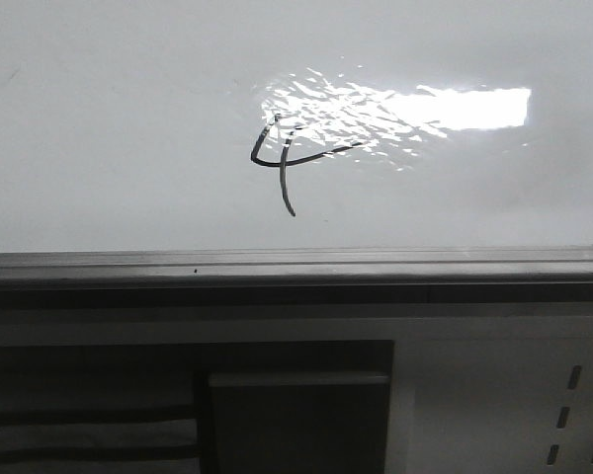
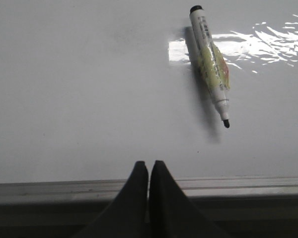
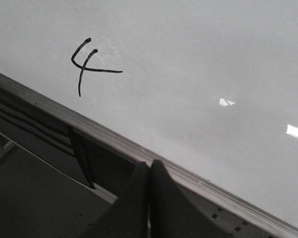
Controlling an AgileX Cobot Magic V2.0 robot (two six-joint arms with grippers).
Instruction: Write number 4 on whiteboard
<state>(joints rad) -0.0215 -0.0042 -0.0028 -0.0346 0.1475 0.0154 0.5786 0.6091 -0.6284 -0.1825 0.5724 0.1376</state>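
Glossy whiteboard (image 1: 128, 118) bears the number 4 (image 1: 285, 158) beside a glare; a marker (image 2: 211, 62) lies uncapped on it; left claw (image 2: 148, 171) and right claw (image 3: 149, 171) are both pressed together, empty.

The whiteboard (image 1: 119, 128) lies open around the number 4 (image 1: 285, 158), with only a loose marker (image 2: 210, 62) lying on it, apparently well apart, and the edge rail (image 1: 296, 265) bounding it.

We see 1 uncapped marker (image 2: 210, 63) lying flat, black tip bare. Elsewhere, we see a white perforated panel (image 1: 504, 405) with slots.
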